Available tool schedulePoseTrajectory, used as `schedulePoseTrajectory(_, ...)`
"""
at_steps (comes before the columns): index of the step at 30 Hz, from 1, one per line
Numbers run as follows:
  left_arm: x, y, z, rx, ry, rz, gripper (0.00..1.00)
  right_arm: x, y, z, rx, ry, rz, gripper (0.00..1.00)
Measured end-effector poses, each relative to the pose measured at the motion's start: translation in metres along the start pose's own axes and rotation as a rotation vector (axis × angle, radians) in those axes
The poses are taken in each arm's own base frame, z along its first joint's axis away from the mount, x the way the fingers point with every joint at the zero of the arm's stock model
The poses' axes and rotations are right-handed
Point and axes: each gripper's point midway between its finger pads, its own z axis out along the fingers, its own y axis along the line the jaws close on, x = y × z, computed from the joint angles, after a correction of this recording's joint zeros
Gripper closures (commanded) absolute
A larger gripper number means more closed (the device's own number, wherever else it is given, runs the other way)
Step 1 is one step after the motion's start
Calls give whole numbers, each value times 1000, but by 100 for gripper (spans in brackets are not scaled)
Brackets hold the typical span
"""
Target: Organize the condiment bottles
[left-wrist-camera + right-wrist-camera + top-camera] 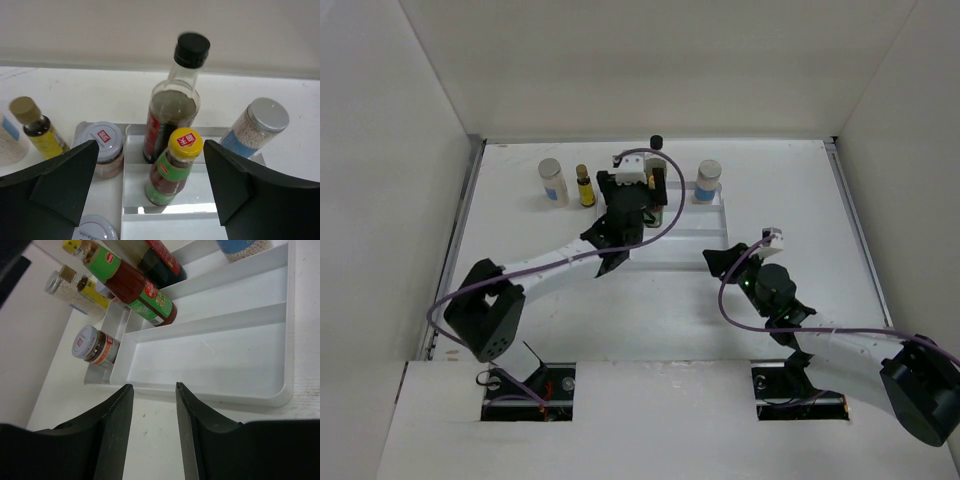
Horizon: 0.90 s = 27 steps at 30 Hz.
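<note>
My left gripper (151, 150) (636, 196) is open, with a finger on each side of a yellow-capped, green-label bottle (175, 167) and touching neither side. That bottle stands in the white divided tray (131, 150). Behind it in the tray is the tall dark black-capped bottle (177, 100) (657, 141). The silver-lidded jar (257, 127) (708, 181) is at the right. A short jar with a white, red-marked lid (102, 145) and a second such lid (92, 230) are to the left. My right gripper (154, 386) (718, 260) is open and empty at the tray's near rim (215, 397).
A small brown yellow-label bottle (585, 186) (39, 127) and a white-capped blue-label jar (553, 182) stand on the table left of the tray. The tray's wide near compartment holds nothing. White walls enclose the table on three sides.
</note>
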Motion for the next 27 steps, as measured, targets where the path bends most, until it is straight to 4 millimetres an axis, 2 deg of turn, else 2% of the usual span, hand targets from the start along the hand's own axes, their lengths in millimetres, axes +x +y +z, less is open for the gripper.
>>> schedulePoseTrajectory(4, -40, 34, -14, -53, -68, -75, 13, -2, -2, 0, 5, -4, 1, 52)
schedulePoseTrajectory(7, -63, 82, -13, -157, -103, -139, 12, -2, -2, 1, 7, -6, 3, 51)
schedulePoseTrajectory(10, -70, 137, -3, -290, -102, -164, 12, -2, -2, 1, 7, -6, 3, 50)
schedulePoseTrajectory(13, -65, 185, 12, -417, -66, -155, 11, -2, -2, 1, 7, -6, 3, 49)
schedulePoseTrajectory(16, -53, 213, 33, -492, -13, -137, 11, -2, -2, 1, 7, -6, 3, 49)
schedulePoseTrajectory(21, -23, 230, 64, -536, 90, -97, 11, 3, -6, 2, 19, 8, -2, 48)
schedulePoseTrajectory(27, 5, 246, 88, -563, 178, -71, 12, 7, -8, 3, 28, 20, -6, 47)
